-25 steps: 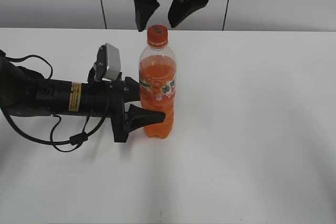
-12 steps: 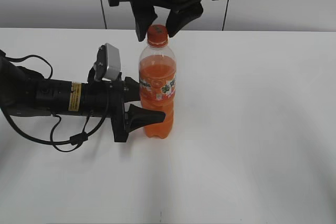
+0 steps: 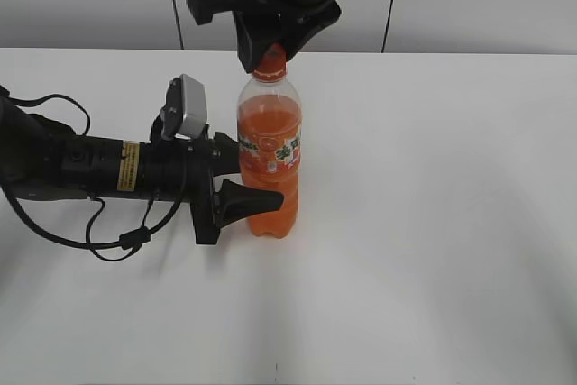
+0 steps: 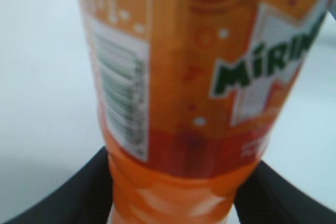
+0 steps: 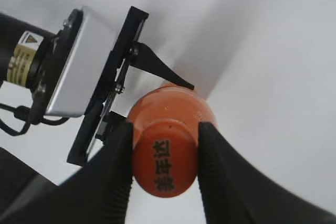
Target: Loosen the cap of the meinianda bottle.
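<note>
Two black grippers hold an upright orange soda bottle on a white table, one at the body, one at the cap.

The meinianda bottle (image 3: 269,160) is clear plastic filled with orange drink, its long axis vertical, neck up, base resting on the smooth white table (image 3: 433,223). Its glossy label band (image 4: 199,66) is orange and white with green lettering and a barcode. The left gripper (image 3: 257,178) reaches in level from the bottle's left, its matte black fingers (image 4: 73,192) pressed against both sides of the ribbed lower body. Directly above the bottle, the right gripper (image 5: 164,153) comes down from overhead, its dark fingers (image 5: 118,171) pinching the small round orange cap (image 5: 164,161) from both sides.
</note>
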Controlling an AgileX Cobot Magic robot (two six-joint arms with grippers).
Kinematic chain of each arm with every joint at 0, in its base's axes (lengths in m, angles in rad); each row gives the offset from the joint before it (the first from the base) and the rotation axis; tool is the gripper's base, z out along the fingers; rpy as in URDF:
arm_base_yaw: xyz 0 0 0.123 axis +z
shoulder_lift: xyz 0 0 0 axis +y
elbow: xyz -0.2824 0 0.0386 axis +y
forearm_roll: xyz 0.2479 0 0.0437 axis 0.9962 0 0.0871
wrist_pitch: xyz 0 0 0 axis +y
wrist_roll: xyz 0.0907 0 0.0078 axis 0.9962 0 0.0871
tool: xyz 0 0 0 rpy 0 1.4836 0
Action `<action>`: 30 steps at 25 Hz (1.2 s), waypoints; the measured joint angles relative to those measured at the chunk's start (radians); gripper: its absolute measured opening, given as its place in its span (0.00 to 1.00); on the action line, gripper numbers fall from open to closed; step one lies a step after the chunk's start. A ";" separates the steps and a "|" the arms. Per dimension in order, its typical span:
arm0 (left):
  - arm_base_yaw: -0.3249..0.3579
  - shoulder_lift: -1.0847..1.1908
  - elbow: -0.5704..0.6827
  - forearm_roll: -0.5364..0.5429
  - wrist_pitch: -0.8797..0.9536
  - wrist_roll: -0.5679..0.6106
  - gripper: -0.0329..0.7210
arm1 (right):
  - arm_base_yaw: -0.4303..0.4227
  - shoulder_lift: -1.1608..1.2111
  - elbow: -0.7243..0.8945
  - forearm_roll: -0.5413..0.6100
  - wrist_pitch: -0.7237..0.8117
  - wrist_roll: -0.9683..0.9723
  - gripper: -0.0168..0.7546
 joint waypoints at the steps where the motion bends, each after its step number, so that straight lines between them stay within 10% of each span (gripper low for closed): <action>1: 0.000 0.000 0.000 0.001 0.000 0.000 0.59 | 0.000 0.000 0.000 0.002 0.000 -0.060 0.38; 16: -0.001 0.000 0.000 -0.001 0.001 0.001 0.59 | 0.000 -0.003 0.000 -0.005 0.013 -1.099 0.38; 30: -0.002 0.000 0.000 -0.002 0.003 0.001 0.59 | 0.000 -0.003 -0.001 -0.011 0.017 -1.256 0.38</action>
